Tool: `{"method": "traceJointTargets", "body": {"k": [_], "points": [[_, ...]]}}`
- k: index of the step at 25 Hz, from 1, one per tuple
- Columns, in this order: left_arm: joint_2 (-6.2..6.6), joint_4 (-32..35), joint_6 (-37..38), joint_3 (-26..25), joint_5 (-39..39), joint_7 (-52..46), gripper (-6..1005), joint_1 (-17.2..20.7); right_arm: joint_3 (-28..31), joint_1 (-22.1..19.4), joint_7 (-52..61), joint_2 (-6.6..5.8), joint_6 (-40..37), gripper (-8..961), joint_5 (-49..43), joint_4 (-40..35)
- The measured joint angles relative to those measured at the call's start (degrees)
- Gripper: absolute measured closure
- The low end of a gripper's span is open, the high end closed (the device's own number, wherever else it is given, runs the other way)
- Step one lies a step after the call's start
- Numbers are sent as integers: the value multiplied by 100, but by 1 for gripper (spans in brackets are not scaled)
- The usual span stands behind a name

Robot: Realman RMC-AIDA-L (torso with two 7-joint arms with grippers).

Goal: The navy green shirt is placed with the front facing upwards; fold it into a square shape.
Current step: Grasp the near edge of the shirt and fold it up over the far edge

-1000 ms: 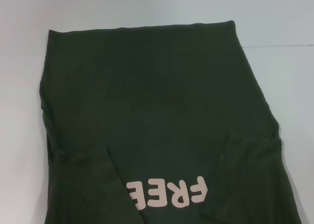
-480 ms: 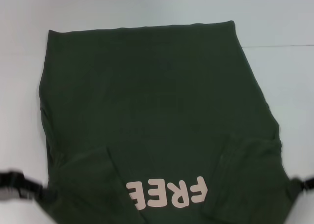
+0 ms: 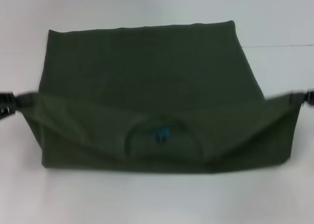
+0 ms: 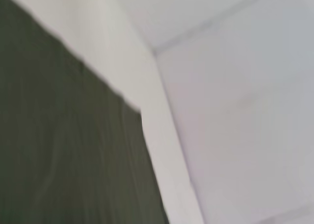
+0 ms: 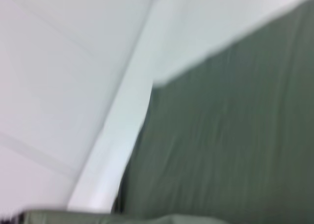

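A white table fills the head view, with a thin seam line running across its far right part. On it lies the navy green shirt, the biggest thing on the table, spread across the middle. Its far edge lies flat and straight on the table, while the near part is lifted and drawn over the rest, stretched taut between two corners at left and right. On this raised band the round collar shows at the middle, with the small blue neck label inside it. No lettering shows on the cloth.

The left gripper is at the left edge of the head view, black, clenched on the shirt's left corner. The right gripper is at the right edge, likewise grasping the shirt's right corner. Both hold the cloth above the table.

The left wrist view shows blurred dark green cloth against the white surface; the right wrist view shows the same green fabric over the white table.
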Motion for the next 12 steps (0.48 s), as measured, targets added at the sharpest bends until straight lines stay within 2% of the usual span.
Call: {"method": "traceJointTargets", "body": {"k": [6,12], "points": [[-177,-259,-1005,13,-812,174,949,156,-47,-131,-57,116,951,897,1160,23],[-374,-650,-1804,35,-1385,781,949,236,-54,4,-235,352,1670,891,1304,33]]}}
